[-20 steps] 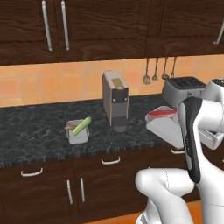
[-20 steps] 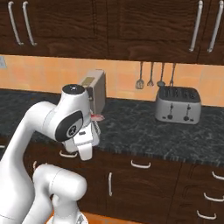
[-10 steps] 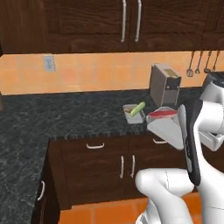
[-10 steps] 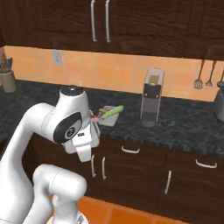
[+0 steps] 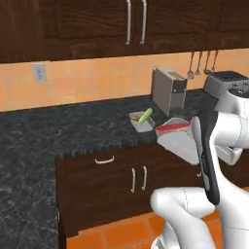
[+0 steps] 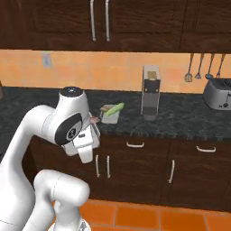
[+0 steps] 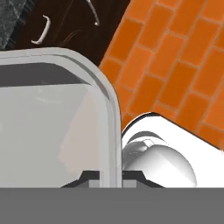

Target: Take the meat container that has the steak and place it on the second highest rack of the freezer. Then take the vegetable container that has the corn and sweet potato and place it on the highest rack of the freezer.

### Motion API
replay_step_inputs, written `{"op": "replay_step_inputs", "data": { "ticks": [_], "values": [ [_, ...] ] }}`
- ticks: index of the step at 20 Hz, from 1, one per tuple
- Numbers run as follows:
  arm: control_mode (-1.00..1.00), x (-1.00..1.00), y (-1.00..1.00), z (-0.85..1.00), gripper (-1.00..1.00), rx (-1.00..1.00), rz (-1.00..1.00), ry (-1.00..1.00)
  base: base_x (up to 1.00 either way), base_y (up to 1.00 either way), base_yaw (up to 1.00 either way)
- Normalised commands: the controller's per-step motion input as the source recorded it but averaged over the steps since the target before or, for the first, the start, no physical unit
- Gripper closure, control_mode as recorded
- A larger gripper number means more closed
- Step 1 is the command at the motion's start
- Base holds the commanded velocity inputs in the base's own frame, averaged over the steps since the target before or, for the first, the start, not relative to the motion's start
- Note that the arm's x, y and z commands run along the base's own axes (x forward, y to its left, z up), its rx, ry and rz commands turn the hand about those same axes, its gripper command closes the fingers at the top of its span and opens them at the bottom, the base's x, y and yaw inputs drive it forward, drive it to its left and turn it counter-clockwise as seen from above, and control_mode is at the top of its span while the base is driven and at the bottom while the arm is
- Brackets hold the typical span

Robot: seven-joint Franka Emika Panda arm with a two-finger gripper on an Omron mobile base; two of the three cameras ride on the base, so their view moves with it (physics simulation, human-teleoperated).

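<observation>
Meat container (image 5: 177, 139) with the steak is off the counter, carried in the air in front of the lower cabinets, and the gripper (image 7: 110, 175) is clamped on its rim: in the hand view the grey wall of the tub runs straight down between the two dark tips, one finger (image 7: 89, 176) on either side. The hold is on one edge only, so the tub hangs out from the hand, and in the left base view it sits tilted, with the red steak (image 5: 171, 127) showing at its upper lip.

That is the main risk, as I judge it. A thin-rim pinch on a tilted, loaded tub can slip or pivot if the base turns sharply or the arm swings fast, and the steak could slide toward the low side. The orange tile floor (image 7: 183, 65) lies directly below, so anything dropped is lost to the task.

Further out, the vegetable container (image 5: 142, 121) rests on the dark counter (image 5: 73, 131) just left of the coffee machine (image 5: 168, 89), a green piece sticking out of it. A wide sweep of the arm near the counter's edge could knock it. No freezer is to be seen, so the carry looks long.
</observation>
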Motion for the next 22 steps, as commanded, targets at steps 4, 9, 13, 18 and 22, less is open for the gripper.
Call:
{"op": "replay_step_inputs", "data": {
  "ticks": [4, 9, 13, 18, 22],
  "values": [
    [1.00, 0.00, 0.00, 0.00, 1.00, 0.00, 0.00, 0.00, 0.00, 0.18, -0.93],
    [1.00, 0.00, 0.00, 0.00, 1.00, 0.00, 0.00, 0.00, 0.00, 0.06, -0.92],
    [1.00, 0.00, 0.00, 0.00, 1.00, 0.00, 0.00, 0.00, 0.05, 0.00, -0.87],
    [1.00, 0.00, 0.00, 0.00, 1.00, 0.00, 0.00, 0.00, 0.33, -0.07, -0.75],
    [1.00, 0.00, 0.00, 0.00, 1.00, 0.00, 0.00, 0.00, 0.91, -0.27, -0.48]
  ]
}}
